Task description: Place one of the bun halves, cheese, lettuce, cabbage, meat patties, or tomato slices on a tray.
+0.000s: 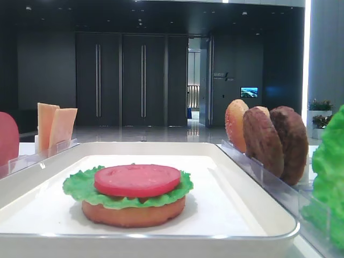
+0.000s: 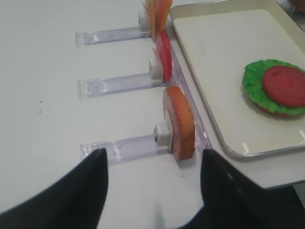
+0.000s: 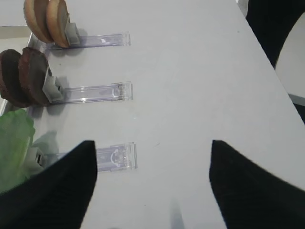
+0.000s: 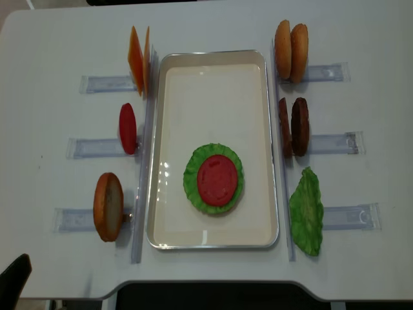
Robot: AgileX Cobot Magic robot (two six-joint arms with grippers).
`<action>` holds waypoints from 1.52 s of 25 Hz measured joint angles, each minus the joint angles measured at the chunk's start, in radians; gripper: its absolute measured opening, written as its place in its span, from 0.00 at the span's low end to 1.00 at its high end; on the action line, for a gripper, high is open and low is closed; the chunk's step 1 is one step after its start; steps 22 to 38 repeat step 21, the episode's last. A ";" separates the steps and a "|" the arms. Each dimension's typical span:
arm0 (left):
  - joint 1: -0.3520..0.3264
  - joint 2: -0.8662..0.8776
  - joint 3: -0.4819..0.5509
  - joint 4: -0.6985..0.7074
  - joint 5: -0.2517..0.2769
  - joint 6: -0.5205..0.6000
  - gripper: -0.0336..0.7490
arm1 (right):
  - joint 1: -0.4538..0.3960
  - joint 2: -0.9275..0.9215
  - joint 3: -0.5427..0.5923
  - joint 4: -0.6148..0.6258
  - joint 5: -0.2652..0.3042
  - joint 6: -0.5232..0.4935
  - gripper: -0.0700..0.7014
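On the white tray (image 4: 213, 77) lies a stack: a bun half (image 1: 134, 212), a ruffled lettuce (image 1: 78, 185) leaf and a tomato slice (image 4: 218, 179) on top. Left of the tray, cheese (image 4: 137, 59), another tomato slice (image 2: 163, 56) and a bun half (image 2: 180, 121) stand on edge in holders. To the right stand two bun halves (image 4: 290, 50), two meat patties (image 3: 26, 76) and a green leaf (image 4: 306, 210). My left gripper (image 2: 155, 157) is open over bare table just short of the standing bun half. My right gripper (image 3: 152, 145) is open and empty, right of the holders.
Clear plastic holders (image 4: 97, 84) line both long sides of the tray, their rails (image 3: 97, 93) reaching outward. The table's front edge (image 4: 206, 287) runs close below the tray, and its right edge (image 3: 271, 71) drops to dark floor.
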 joint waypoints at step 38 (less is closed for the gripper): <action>0.000 0.000 0.000 0.000 0.000 0.000 0.64 | 0.000 0.000 0.000 0.000 0.000 0.000 0.71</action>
